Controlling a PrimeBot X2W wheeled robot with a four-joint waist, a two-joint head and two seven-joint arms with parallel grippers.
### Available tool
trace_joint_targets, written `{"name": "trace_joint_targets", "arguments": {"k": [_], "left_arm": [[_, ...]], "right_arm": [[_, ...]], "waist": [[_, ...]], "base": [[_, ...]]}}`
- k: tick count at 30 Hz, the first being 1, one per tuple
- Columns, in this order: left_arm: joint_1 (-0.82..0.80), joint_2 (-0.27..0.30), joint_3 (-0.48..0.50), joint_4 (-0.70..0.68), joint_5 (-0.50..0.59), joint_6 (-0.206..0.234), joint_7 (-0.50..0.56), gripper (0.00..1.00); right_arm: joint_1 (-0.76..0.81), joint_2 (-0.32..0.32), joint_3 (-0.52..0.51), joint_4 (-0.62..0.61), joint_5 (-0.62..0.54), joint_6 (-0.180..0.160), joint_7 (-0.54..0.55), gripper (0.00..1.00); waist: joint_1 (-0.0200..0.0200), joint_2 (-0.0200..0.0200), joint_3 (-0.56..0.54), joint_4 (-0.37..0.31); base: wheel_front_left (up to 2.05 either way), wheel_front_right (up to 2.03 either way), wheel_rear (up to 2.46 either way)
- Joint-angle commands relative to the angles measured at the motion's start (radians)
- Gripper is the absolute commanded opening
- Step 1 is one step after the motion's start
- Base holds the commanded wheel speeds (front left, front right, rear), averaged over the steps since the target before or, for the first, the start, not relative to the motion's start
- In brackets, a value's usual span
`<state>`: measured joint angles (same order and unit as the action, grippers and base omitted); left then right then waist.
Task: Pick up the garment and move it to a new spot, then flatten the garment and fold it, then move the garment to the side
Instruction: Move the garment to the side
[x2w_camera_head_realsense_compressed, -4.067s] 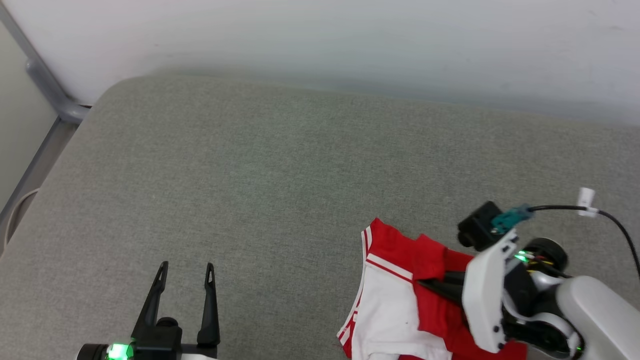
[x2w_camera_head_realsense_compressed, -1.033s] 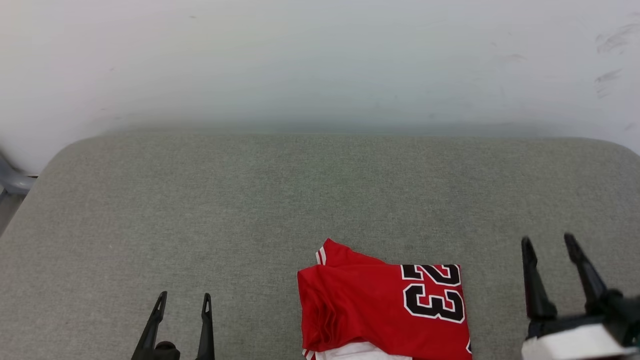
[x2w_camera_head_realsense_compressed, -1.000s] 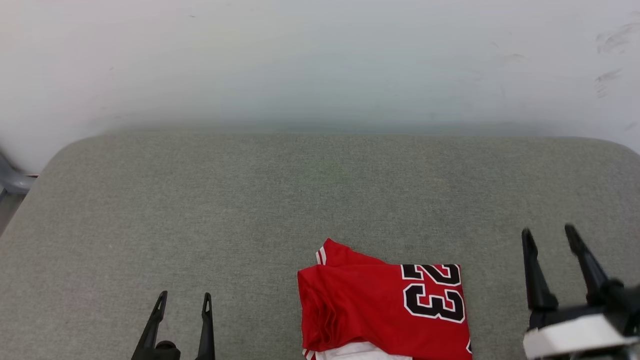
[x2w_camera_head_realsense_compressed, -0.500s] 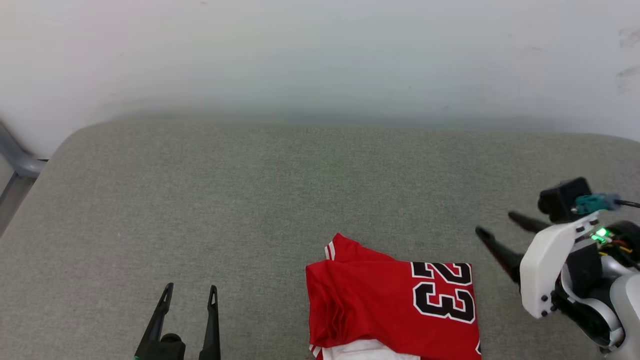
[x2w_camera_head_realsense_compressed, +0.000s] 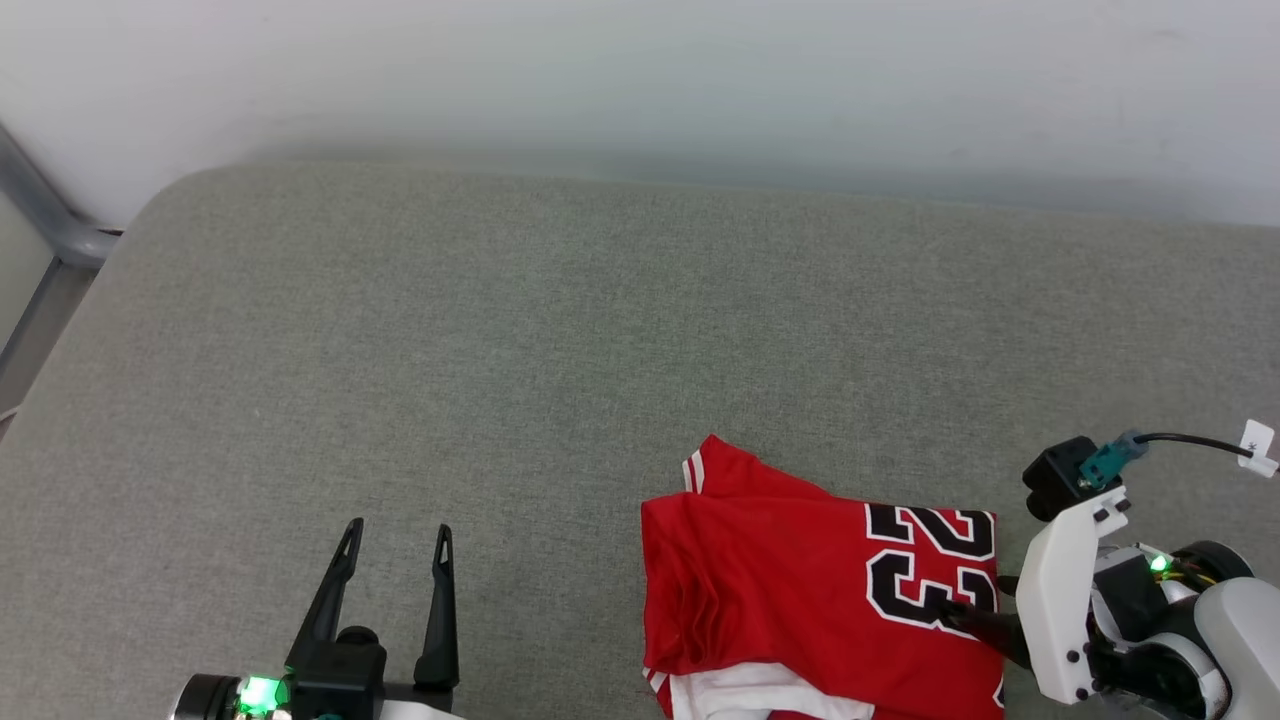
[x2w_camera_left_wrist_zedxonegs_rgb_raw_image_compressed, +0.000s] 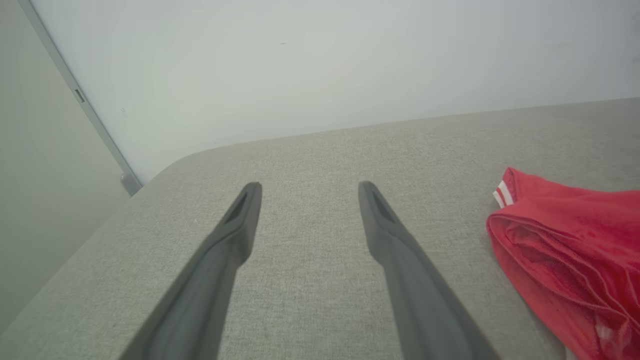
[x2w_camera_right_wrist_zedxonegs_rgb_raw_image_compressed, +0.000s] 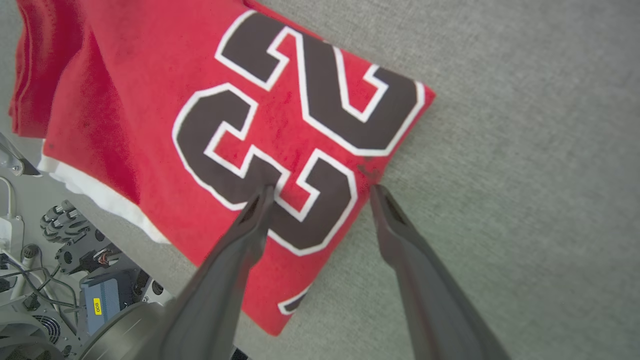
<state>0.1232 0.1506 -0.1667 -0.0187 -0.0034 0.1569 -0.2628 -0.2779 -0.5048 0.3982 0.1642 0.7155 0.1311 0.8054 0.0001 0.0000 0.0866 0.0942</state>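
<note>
The right gripper (x2w_camera_right_wrist_zedxonegs_rgb_raw_image_compressed: 322, 188) stands wide open and holds nothing. In the right wrist view, one finger (x2w_camera_right_wrist_zedxonegs_rgb_raw_image_compressed: 245, 235) has its tip over the black of the lower numeral. The other finger (x2w_camera_right_wrist_zedxonegs_rgb_raw_image_compressed: 400, 235) has its tip just at the shirt's edge, above the grey pad (x2w_camera_right_wrist_zedxonegs_rgb_raw_image_compressed: 525, 150). Whether either tip presses on the cloth cannot be told. In the head view this gripper (x2w_camera_head_realsense_compressed: 975, 605) reaches in from the right, one dark fingertip lying over the number.

The left gripper (x2w_camera_head_realsense_compressed: 399, 527) is also fully spread and empty. It points up the pad at the lower left, well apart from the shirt.

The shirt (x2w_camera_head_realsense_compressed: 780, 580) lies folded on the pad, near its front edge and right of the middle. Its red side faces up, a white strip (x2w_camera_head_realsense_compressed: 750, 695) shows at the near edge and striped trim (x2w_camera_head_realsense_compressed: 695, 470) at the far left corner.

It bears a large "23" (x2w_camera_head_realsense_compressed: 930, 570) in black with a white outline. A white tag (x2w_camera_head_realsense_compressed: 1255, 445) on the right arm's cable carries a mark too small to read. In the right wrist view a yellow sticker (x2w_camera_right_wrist_zedxonegs_rgb_raw_image_compressed: 97, 306) on a grey box has digits that cannot be made out.
</note>
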Motion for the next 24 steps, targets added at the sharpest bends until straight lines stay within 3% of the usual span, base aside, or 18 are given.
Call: {"name": "trace_joint_targets", "arguments": {"k": [1, 8, 16, 17, 18, 24], "left_arm": [[-0.022, -0.001, -0.005, 0.002, 0.002, -0.003, -0.003, 1.0], [-0.051, -0.002, -0.01, 0.008, 0.003, -0.002, -0.003, 1.0], [-0.057, 0.001, -0.012, 0.014, 0.0, 0.0, -0.003, 1.0], [-0.057, 0.002, -0.012, 0.014, -0.001, 0.0, -0.003, 1.0], [-0.056, 0.003, -0.012, 0.015, -0.001, 0.0, -0.003, 1.0], [-0.045, 0.005, -0.014, 0.021, -0.004, 0.0, -0.003, 1.0]], "right_arm": [[-0.012, 0.012, 0.01, 0.034, 0.006, -0.001, -0.015, 1.0], [0.02, 0.051, 0.1, 0.164, 0.021, -0.001, -0.039, 1.0], [0.03, 0.076, 0.184, 0.226, 0.05, 0.001, -0.107, 1.0], [0.022, 0.076, 0.188, 0.227, 0.051, 0.001, -0.128, 0.32], [0.014, 0.074, 0.196, 0.228, 0.056, 0.001, -0.142, 0.0], [-0.037, 0.031, 0.213, 0.218, 0.073, -0.001, -0.22, 0.0]], "waist": [[-0.0001, 0.0, 0.029, 0.018], [-0.0001, 0.0, 0.065, 0.034], [-0.0001, 0.0, 0.067, 0.034], [-0.0001, 0.0, 0.066, 0.033], [-0.0001, 0.0, 0.065, 0.032], [-0.0001, 0.0, 0.054, 0.029]], "base": [[0.0, 0.0, 0.0], [0.0, 0.0, 0.0], [0.0, 0.0, 0.0], [0.0, 0.0, 0.0], [0.0, 0.0, 0.0], [0.0, 0.0, 0.0]]}}
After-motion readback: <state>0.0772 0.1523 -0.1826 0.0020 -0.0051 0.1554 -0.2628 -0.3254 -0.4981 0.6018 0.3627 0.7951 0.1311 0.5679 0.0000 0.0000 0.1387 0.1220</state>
